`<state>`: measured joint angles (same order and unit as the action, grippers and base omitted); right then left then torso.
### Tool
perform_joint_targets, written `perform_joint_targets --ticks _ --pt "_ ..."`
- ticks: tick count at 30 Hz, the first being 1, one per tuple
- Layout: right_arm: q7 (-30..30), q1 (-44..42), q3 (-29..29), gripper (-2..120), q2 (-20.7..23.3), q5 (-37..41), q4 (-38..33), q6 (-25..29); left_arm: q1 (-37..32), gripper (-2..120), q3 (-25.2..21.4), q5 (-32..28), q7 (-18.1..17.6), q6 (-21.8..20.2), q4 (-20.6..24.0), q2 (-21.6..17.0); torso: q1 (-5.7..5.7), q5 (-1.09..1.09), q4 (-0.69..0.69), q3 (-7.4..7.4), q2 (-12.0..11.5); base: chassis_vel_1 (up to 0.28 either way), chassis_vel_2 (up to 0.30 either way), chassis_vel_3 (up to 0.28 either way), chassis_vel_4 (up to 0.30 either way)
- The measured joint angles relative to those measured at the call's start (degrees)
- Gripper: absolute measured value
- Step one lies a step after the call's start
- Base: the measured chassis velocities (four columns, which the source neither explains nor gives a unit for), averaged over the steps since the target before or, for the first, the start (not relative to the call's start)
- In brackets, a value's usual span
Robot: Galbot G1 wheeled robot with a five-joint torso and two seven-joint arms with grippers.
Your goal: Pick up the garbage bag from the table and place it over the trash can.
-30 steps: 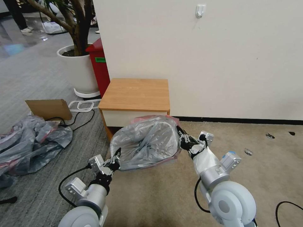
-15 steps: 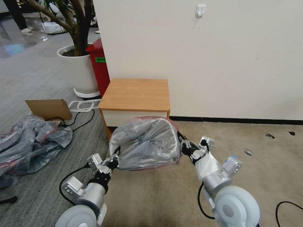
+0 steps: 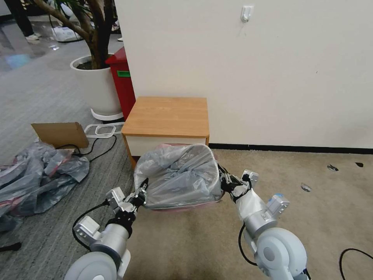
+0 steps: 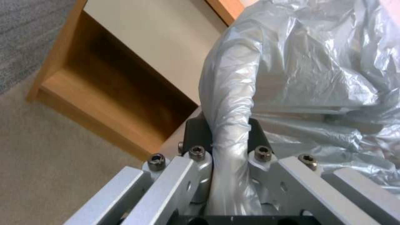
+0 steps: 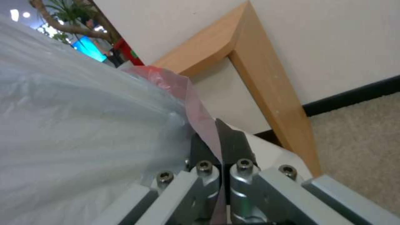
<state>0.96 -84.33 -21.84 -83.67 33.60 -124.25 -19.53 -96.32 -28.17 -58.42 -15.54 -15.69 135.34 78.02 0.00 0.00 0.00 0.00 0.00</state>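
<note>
The garbage bag (image 3: 178, 175), thin grey plastic with a pink-red rim, is stretched wide between my two grippers, low in front of the table (image 3: 167, 114). My left gripper (image 3: 142, 191) is shut on the bag's left edge; in the left wrist view a twisted fold of the bag (image 4: 300, 68) runs between its fingers (image 4: 196, 137). My right gripper (image 3: 222, 177) is shut on the right edge, where the pink rim (image 5: 196, 109) is pinched between its fingers (image 5: 235, 147). The trash can is hidden under the bag.
A heap of grey and pink plastic bags (image 3: 35, 175) lies on the floor at the left, with a cardboard piece (image 3: 60, 134) and cables (image 3: 97, 144) behind it. A red bin (image 3: 122, 79) and a white planter (image 3: 97, 87) stand beyond the table. The wall (image 3: 252, 77) is close behind.
My right gripper has dropped lower and drawn slightly inward, and the bag's near edge has sunk a little. The left gripper has barely moved. Both still hold the bag.
</note>
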Motion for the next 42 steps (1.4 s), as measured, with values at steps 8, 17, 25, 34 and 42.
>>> perform_joint_targets --ticks 8,17,25,34,42 --pt "0.0 0.1 0.9 0 0.1 -1.4 0.1 0.4 -0.2 5 -1.4 -1.3 -0.5 -0.3 1.7 0.1 0.00 0.00 0.00 0.00 0.0 0.000 0.000 0.000 0.000" --pt "-0.4 -0.8 0.9 0 0.0 -1.9 -0.7 0.6 -1.0 5 -2.4 -1.6 -0.7 -0.5 2.0 -0.3 0.00 0.00 0.00 0.00 0.0 0.000 0.000 0.000 0.000" --pt "-0.5 -3.8 -0.1 29 1.7 -0.3 -4.4 1.4 -0.4 5 -3.0 -0.8 -2.1 -0.4 1.8 -0.3 0.00 0.00 0.00 0.00 0.0 0.000 0.000 0.000 0.000" --pt "-0.6 -4.5 -2.9 60 3.6 12.5 -9.3 0.1 -0.2 5 -2.2 2.9 -2.9 -0.3 0.5 -0.1 0.00 0.01 0.00 0.00 0.0 0.000 0.000 0.000 0.000" --pt "-9.5 -0.2 -3.7 92 8.8 10.2 -18.1 -3.2 0.0 5 0.5 15.0 -4.3 -0.1 -1.7 -3.3 0.00 -0.01 -0.01 -0.01 0.0 0.000 0.000 0.000 0.000"
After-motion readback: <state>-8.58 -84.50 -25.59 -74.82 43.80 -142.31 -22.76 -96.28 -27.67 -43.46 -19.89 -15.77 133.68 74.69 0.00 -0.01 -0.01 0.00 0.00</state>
